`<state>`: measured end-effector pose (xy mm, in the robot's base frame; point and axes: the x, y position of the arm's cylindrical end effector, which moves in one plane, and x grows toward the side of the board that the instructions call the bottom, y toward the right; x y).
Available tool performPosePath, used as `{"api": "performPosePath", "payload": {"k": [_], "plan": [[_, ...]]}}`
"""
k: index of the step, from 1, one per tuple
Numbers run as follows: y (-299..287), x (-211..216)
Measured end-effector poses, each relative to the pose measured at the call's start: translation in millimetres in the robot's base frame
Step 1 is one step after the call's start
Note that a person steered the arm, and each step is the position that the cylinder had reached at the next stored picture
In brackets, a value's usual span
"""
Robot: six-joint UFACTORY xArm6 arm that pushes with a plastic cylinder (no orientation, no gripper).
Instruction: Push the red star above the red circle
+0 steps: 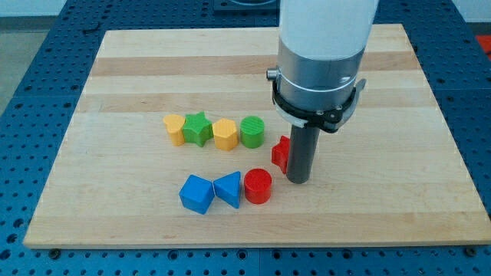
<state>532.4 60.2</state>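
Red star (281,152) lay half hidden behind my rod, its shape hard to confirm, just up-right of the red circle (258,186). My tip (298,181) touched the star's right side on the tabletop (399,192). I carried no fingers.

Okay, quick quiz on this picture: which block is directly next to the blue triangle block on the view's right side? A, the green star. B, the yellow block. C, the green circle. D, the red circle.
D: the red circle sits right beside the blue triangle block on its right in the bottom row, while the green and yellow blocks are in the row above.
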Motion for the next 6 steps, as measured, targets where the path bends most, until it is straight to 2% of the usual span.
{"api": "performPosePath", "payload": {"k": [2, 4, 5, 6], "plan": [[46.4, -9.3], [14.1, -51.7], [-16.5, -52.3], [-4.3, -44.2]]}}
